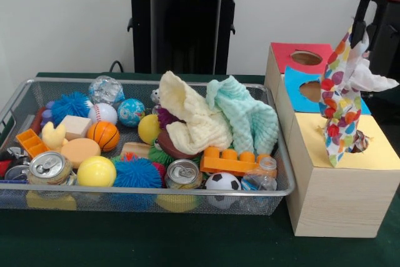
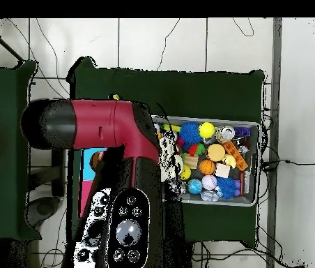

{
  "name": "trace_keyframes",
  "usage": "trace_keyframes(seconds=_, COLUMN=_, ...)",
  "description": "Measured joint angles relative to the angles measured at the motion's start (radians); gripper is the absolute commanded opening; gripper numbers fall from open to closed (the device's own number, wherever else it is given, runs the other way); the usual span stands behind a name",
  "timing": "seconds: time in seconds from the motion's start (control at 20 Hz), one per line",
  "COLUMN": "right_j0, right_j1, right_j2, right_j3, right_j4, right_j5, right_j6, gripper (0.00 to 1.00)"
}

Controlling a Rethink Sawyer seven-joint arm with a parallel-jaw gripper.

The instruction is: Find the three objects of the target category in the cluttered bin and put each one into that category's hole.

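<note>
The red and black arm (image 2: 118, 139) reaches down at the right, its jaws pinched on a hanging cloth (image 1: 340, 92).

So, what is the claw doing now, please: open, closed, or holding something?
Claw: closed on the dotted cloth, which hangs over the yellow hole of the box.

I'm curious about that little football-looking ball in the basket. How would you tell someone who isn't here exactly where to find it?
Start at the wire basket full of toys, beside the wooden box. Go to the basket's front edge, near the corner closest to the box. There sits the soccer ball, between a drink can and a clear plastic bottle, below an orange building block; it is the only white ball with black patches.
</note>
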Motion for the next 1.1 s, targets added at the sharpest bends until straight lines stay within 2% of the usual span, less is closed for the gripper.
trace_keyframes(seconds=0.9, right_j0=0.030, right_j1=-0.002, right_j2=-0.001, right_j3=0.017, right_j4=0.005, right_j5=0.000, right_j6=0.000, gripper=0.00)
trace_keyframes(seconds=1.1, right_j0=0.030, right_j1=-0.015, right_j2=-0.001, right_j3=0.045, right_j4=0.007, right_j5=0.000, right_j6=0.000, gripper=0.00)
